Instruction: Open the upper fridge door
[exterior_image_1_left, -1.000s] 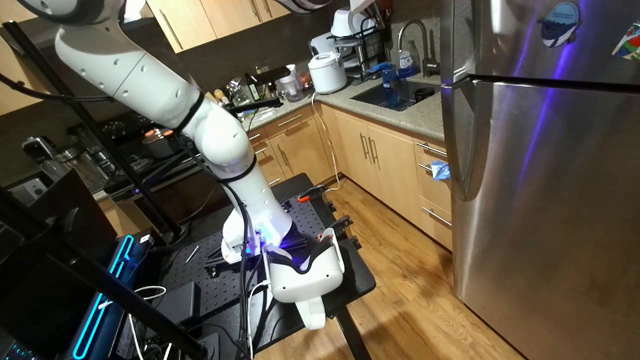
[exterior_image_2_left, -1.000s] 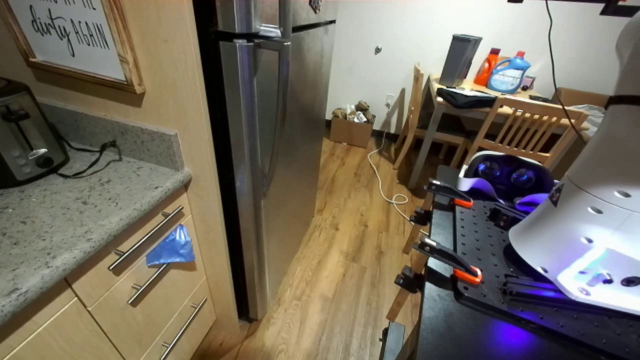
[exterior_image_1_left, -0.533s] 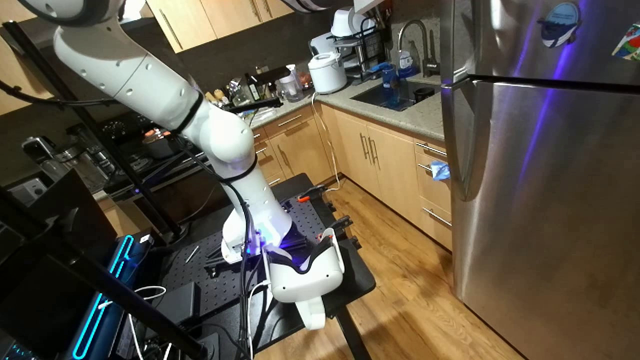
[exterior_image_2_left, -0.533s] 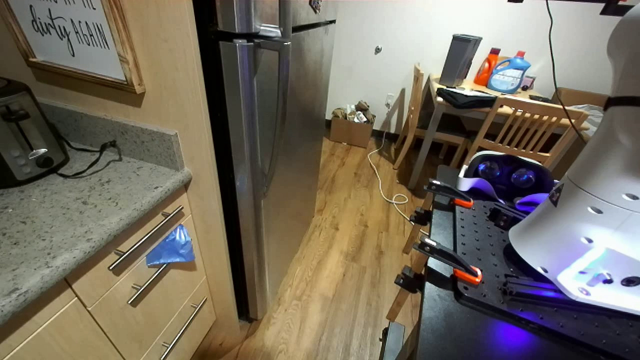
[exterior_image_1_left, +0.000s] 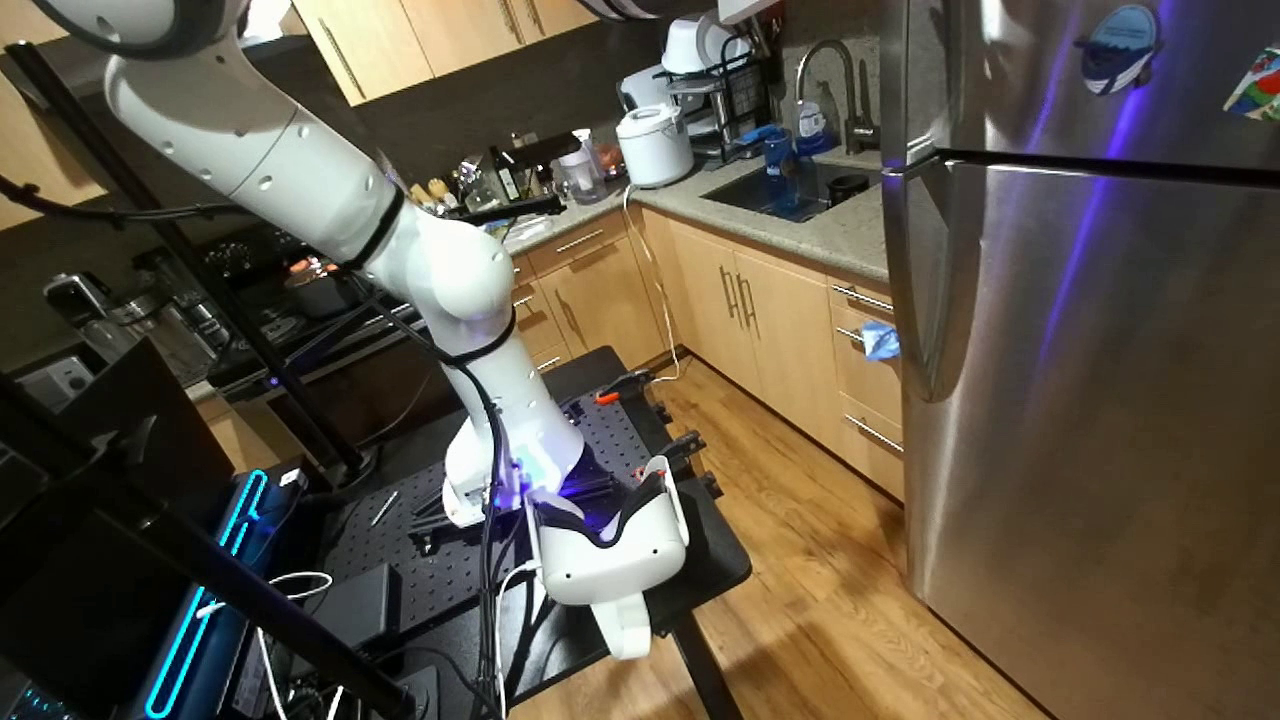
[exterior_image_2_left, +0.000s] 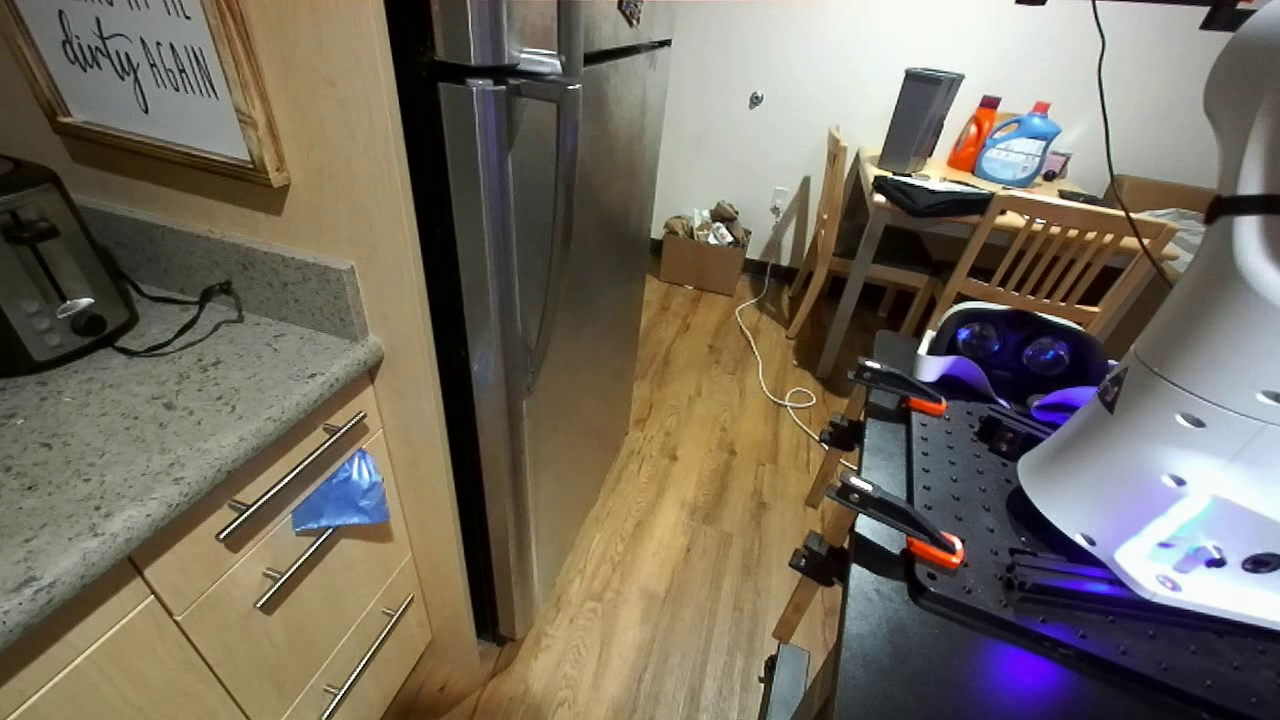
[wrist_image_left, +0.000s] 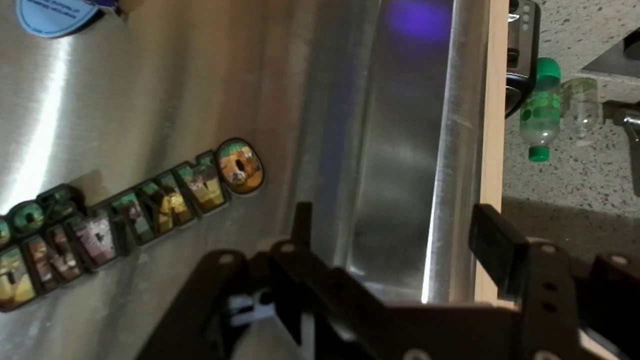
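Note:
The upper fridge door (exterior_image_1_left: 1010, 90) is brushed steel and shut in both exterior views; it shows in part at the top here (exterior_image_2_left: 622, 28). In the wrist view the door (wrist_image_left: 165, 100) fills the left side, with a letter-shaped magnet (wrist_image_left: 170, 202) on it. Its long handle edge (wrist_image_left: 457, 150) and a dark recessed strip (wrist_image_left: 400, 150) run up the picture. My gripper (wrist_image_left: 395, 232) is open and empty. Its fingers stand apart, one over the door face side, one beyond the handle edge. I cannot tell how far they are from the steel. Both exterior views leave the gripper out.
The lower fridge door (exterior_image_1_left: 1090, 400) is shut below. Beside the fridge are a wooden panel (wrist_image_left: 495, 125) and a counter (exterior_image_2_left: 200, 400) with a toaster (exterior_image_2_left: 55, 270). In the wrist view a green bottle (wrist_image_left: 541, 110) stands on the counter. A headset (exterior_image_1_left: 610, 550) sits by the arm's base.
The arm leans a little further toward the fridge. Its wrist part at the top edge of an exterior view has shifted slightly right. The fridge doors have not moved.

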